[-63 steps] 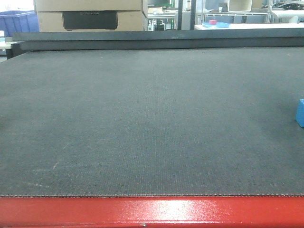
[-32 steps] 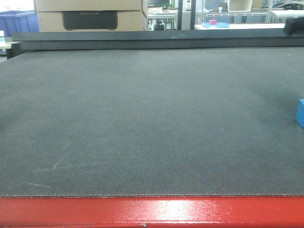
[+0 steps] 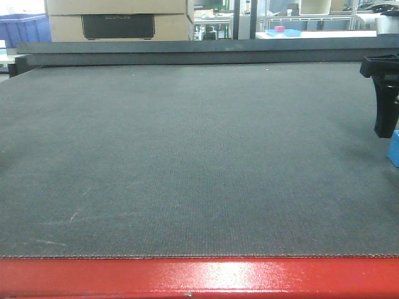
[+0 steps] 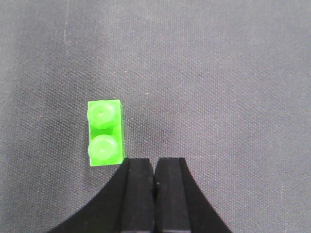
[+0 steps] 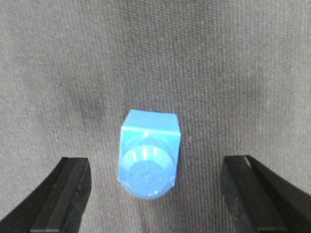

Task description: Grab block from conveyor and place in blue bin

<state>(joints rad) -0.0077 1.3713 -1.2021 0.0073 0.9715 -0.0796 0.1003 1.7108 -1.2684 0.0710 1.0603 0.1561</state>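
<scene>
Conveyor (image 3: 187, 156) fills the front view, with the red frame (image 3: 199, 277) along the 6 o'clock edge. My right hand (image 5: 155, 194) hangs over the belt at 3 o'clock in the front view, jaws spread wide and gripping nothing. My left hand (image 4: 154, 167) is pinched closed on nothing, low over the belt.

The block (image 5: 149, 155) sits on the belt at 3 o'clock in the front view, cut off by the picture edge. In the right wrist view it is centred between the two fingers, with a clear gap on each side. A green brick (image 4: 104, 132) lies at 10 o'clock off the left fingertips; not my target.

My read of the step: pre-grasp, lined up, no contact yet. Next I need a straight drop so the fingers bracket the block's sides, then close and lift. I can't tell how much height is left. I haven't picked out the bin for certain.
</scene>
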